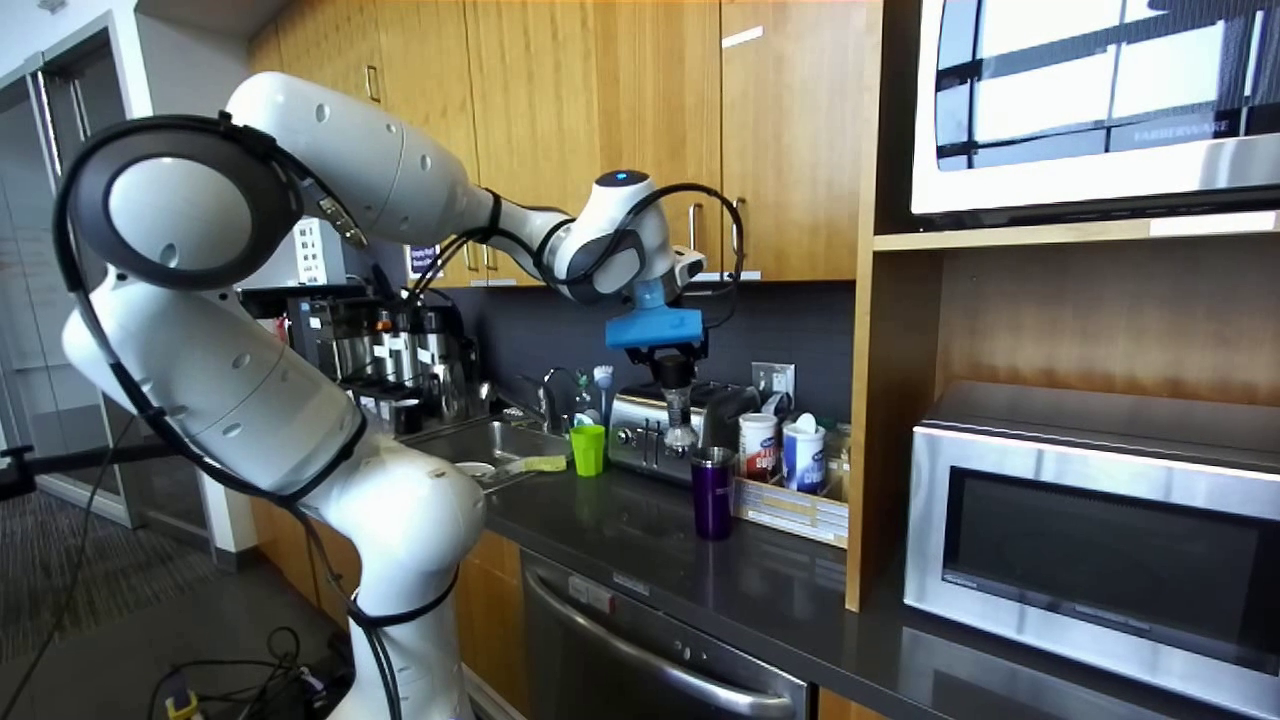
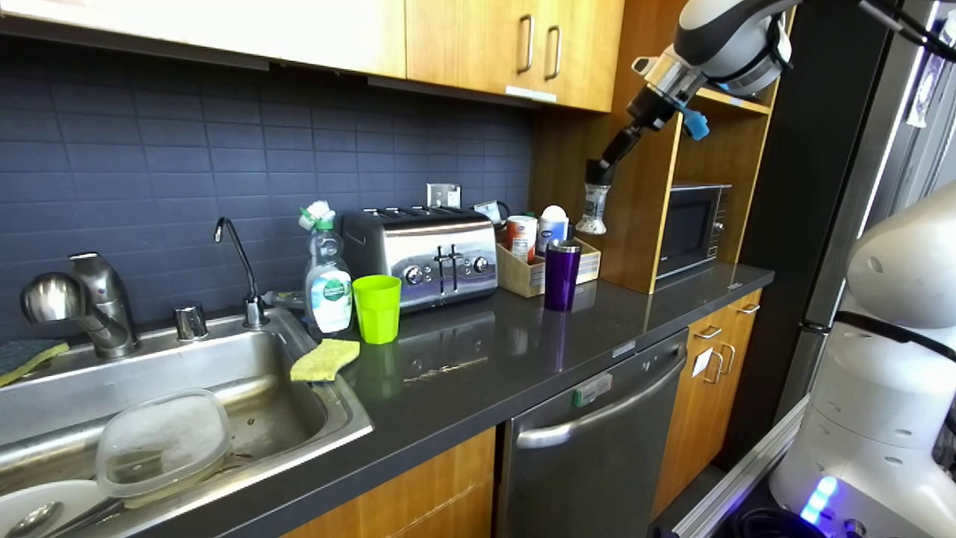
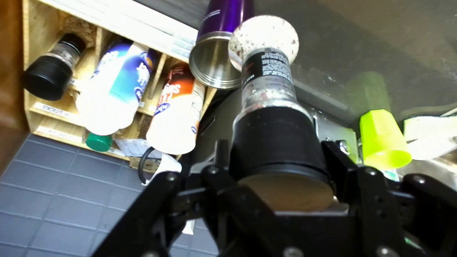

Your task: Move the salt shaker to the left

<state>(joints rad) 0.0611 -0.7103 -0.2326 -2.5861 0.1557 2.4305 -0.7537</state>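
The salt shaker is a clear grinder with pale contents, a dark label and a wide black cap. It shows in both exterior views and in the wrist view. My gripper is shut on its black cap, one finger on each side; it also shows in an exterior view and in the wrist view. The shaker hangs cap-up in the air, above the counter and clear of it. In the wrist view its far end overlaps the purple tumbler's rim.
A purple tumbler stands on the counter. A wooden divider box behind it holds white canisters and another black-capped grinder. A toaster, green cup, soap bottle, sponge and sink stand along the counter.
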